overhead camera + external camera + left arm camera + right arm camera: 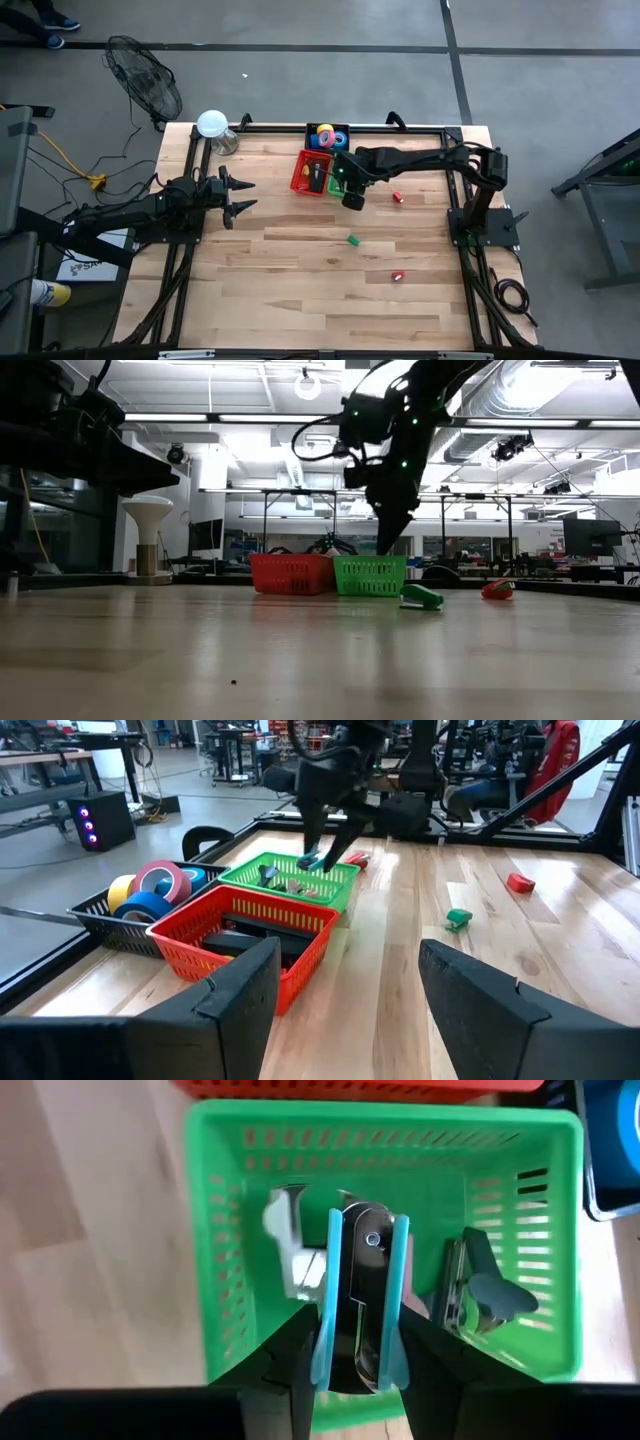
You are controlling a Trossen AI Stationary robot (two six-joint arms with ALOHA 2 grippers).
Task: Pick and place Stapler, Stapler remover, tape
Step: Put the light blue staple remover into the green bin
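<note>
Behind the wooden bench (300, 290) a workshop with racks and ceiling lights stretches away. Right claw (360, 1342) hangs directly over the green basket (225, 1240), clenched on a black and silver staple remover (362, 1280) held upright between its fingers; two grey removers already lie in the basket, one to either side below it. Beside the green basket sits the red basket (215, 955) with the black stapler (262, 933) inside, and beyond that the black tray with the tape rolls (150, 890). Left claw (345, 985) waits well apart, its fingers spread and empty.

The step in hand looks like dropping the remover. To do it well, keep the claw centred over the gap between the two grey pieces, lower until the remover is inside the walls, then let go cleanly and lift straight up. A green piece (352, 239) and two red pieces (397, 275) lie on the bench, away from the claw.
</note>
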